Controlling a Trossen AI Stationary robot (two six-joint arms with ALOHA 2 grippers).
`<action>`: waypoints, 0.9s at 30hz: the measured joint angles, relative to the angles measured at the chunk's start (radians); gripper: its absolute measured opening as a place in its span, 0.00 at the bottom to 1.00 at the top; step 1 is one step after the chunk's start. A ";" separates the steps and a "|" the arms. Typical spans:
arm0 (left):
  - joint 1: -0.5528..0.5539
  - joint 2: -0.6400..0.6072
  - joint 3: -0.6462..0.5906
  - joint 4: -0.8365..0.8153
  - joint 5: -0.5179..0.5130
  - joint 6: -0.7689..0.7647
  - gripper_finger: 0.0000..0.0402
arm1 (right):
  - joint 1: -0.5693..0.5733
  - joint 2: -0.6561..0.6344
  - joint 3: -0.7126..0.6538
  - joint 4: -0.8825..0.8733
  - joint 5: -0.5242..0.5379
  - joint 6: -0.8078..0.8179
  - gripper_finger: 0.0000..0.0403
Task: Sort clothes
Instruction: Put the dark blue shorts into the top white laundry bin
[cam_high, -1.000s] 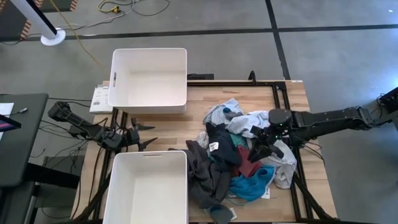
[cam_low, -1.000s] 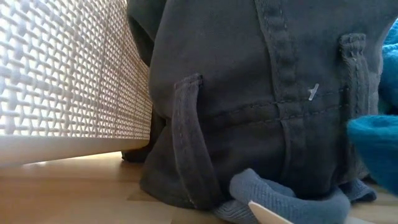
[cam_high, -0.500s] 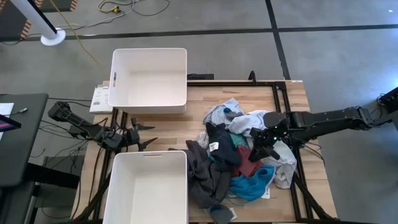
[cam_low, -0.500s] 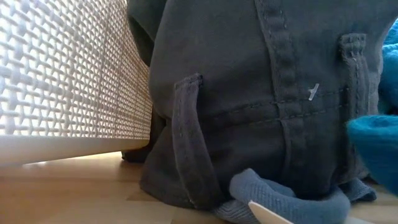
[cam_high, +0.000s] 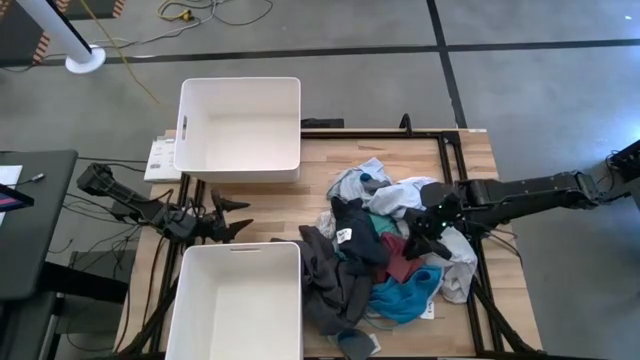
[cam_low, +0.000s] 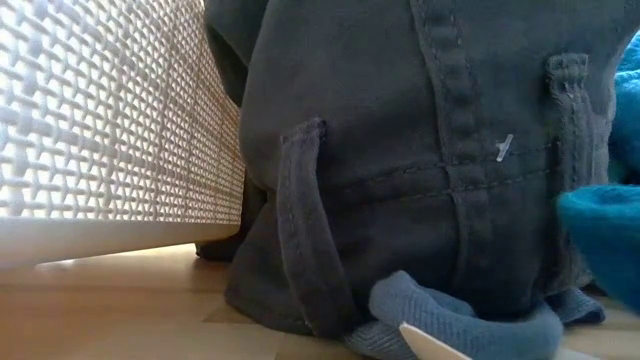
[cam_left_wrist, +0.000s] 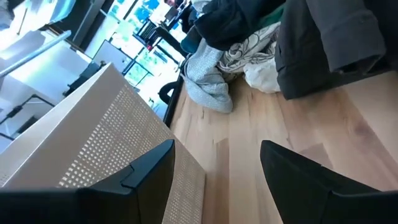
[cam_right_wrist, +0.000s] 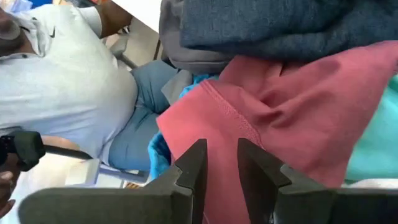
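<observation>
The clothes (cam_high: 385, 255) lie in a heap on the right half of the wooden table: white, grey, navy, teal, bright blue and maroon pieces. The maroon garment (cam_high: 400, 262) lies in the heap's middle, partly under navy cloth (cam_right_wrist: 292, 25). My right gripper (cam_high: 418, 245) is down on the heap, its fingers nearly together on the maroon garment (cam_right_wrist: 298, 118). My left gripper (cam_high: 240, 215) is open and empty between the two white bins, low over the table (cam_left_wrist: 216, 149). Dark grey trousers (cam_low: 420, 150) fill the low view. My right gripper has maroon cloth near its stitched edge (cam_right_wrist: 219, 127) between its two close-set fingers (cam_right_wrist: 194, 165). It comes at the heap from above, slanting from the table's right side. The garment lies slack on the heap, its far part under the navy cloth.
One white bin (cam_high: 240, 82) stands at the far left of the table, another (cam_high: 235, 247) at the near left; its mesh wall (cam_low: 100, 120) shows in the low view. Bare wood (cam_high: 280, 210) lies between bins and heap. A person in a white shirt (cam_right_wrist: 68, 81) shows beyond the table.
My right gripper has shifted a little over the heap, toward the table's near edge, and settled on the maroon garment. The clothes have kept their places.
</observation>
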 joint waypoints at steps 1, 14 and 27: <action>0.000 0.000 0.000 0.000 0.000 -0.008 0.58 | 0.000 0.000 0.000 -0.001 0.000 0.000 0.27; 0.000 -0.001 -0.004 0.309 0.028 -0.216 0.58 | 0.000 0.000 0.000 -0.001 0.023 -0.016 0.27; 0.000 0.000 -0.001 0.955 0.101 -0.374 0.58 | 0.000 0.000 0.000 0.000 0.050 -0.017 0.27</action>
